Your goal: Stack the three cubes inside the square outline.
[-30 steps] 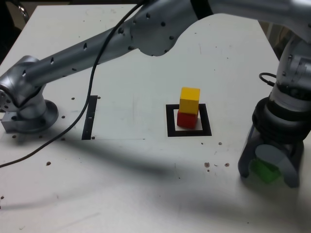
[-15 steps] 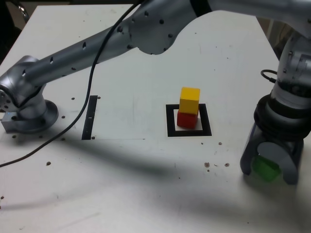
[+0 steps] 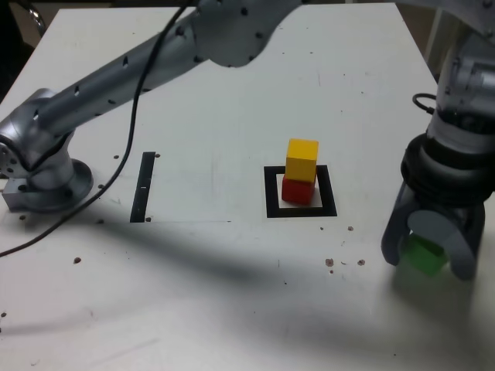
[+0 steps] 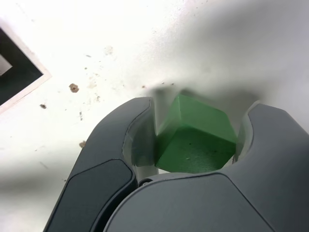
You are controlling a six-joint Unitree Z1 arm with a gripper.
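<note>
The yellow cube sits on the red cube, and both stand inside the square outline near the table's middle. At the exterior view's right, my gripper points down and is shut on the green cube. The wrist view shows the green cube clamped between the two dark fingers of the gripper, with its shadow on the table beneath, so it looks slightly raised. A corner of the square outline shows at that picture's edge.
A thin black strip lies at the exterior view's left, near the arm's base. The arm's long link spans over the table's back. A black cable trails from the arm down to the table's left. Small brown specks dot the table.
The gripper, still holding the green cube, has risen a little off the table. The arm's upper link has shifted up and back. The yellow and red stack has not moved.
</note>
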